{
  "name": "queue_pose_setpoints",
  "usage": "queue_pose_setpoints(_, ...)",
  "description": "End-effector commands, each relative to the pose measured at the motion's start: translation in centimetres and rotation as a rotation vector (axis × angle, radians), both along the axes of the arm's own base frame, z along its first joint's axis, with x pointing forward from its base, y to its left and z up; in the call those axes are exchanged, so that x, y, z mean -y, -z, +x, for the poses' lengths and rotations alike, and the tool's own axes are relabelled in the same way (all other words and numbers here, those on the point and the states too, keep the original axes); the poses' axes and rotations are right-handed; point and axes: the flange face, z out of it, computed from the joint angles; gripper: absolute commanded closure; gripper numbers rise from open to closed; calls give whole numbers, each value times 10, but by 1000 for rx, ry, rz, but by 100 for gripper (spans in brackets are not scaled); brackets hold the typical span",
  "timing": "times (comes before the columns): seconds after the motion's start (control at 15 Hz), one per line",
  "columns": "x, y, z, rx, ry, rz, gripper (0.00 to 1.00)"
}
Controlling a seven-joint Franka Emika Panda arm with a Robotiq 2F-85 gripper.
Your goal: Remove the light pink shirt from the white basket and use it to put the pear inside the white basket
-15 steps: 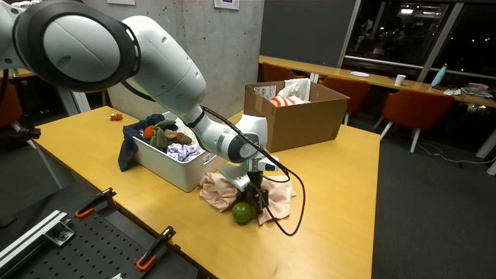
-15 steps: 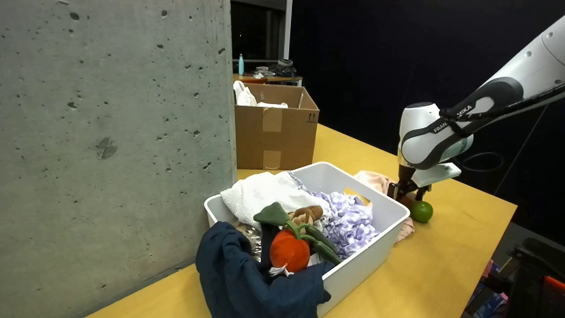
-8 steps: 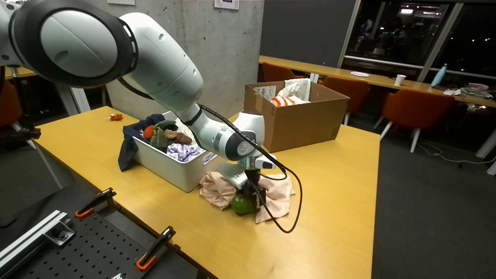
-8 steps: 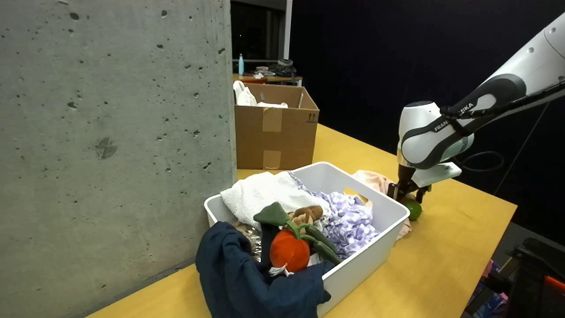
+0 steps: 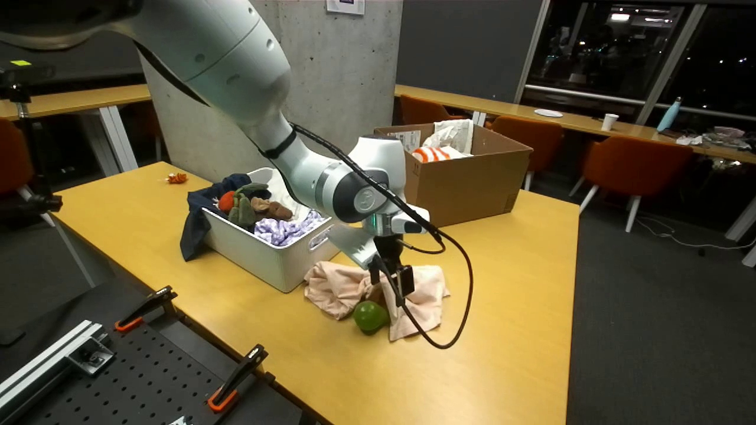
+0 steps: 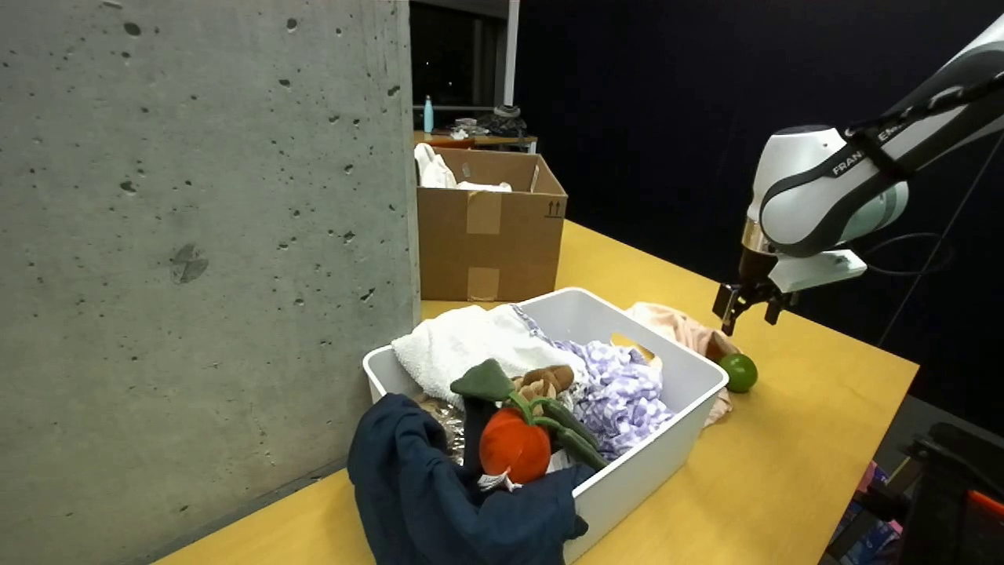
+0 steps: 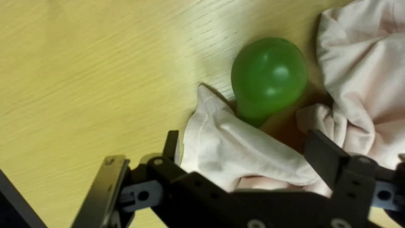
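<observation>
Wrist view: the pear (image 7: 269, 76) lay on the wooden table (image 7: 95, 79), its narrow end pointing to seven o'clock, right beside a fold of the light pink shirt (image 7: 221, 142); whether the two touched, I couldn't tell. That fold skirted the pear from eight o'clock round to five, and a bunched part of the shirt sat from two o'clock to four. The gripper (image 7: 245, 148) hung over the shirt, between six and seven o'clock from the pear, its jaws spread well apart.

In an exterior view, the white basket (image 5: 248, 251) stood at ten o'clock from the pear, with the shirt just beside it at the basket's four o'clock. Inside the basket, in an exterior view, I saw a white towel (image 6: 478, 341) toward eleven o'clock, a purple-and-white cloth (image 6: 620, 400) at three and a red-orange plush (image 6: 514, 446) near the middle; a dark navy cloth (image 6: 447, 502) hung over the rim at eight. A cardboard box (image 5: 472, 192) stood at one o'clock from the pear in an exterior view, an orange-striped white item (image 5: 434, 154) showing inside. Out past it, toward two o'clock, there were orange chairs (image 5: 641, 162), and beyond them a counter (image 5: 499, 107) that held a white cup (image 5: 609, 122) and a blue bottle (image 5: 669, 115).
</observation>
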Motion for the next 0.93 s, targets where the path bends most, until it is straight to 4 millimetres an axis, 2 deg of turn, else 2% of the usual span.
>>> queue_pose_setpoints(0.0,-6,-23,4,73,-12,-2,0)
queue_pose_setpoints(0.13,-21,-21,20,93,-33,17,0)
queue_pose_setpoints(0.47,-59,5,43,97,-76,76,0)
queue_pose_setpoints(0.6,-63,16,45,86,-81,88,0)
queue_pose_setpoints(0.87,-49,32,41,65,-64,80,0)
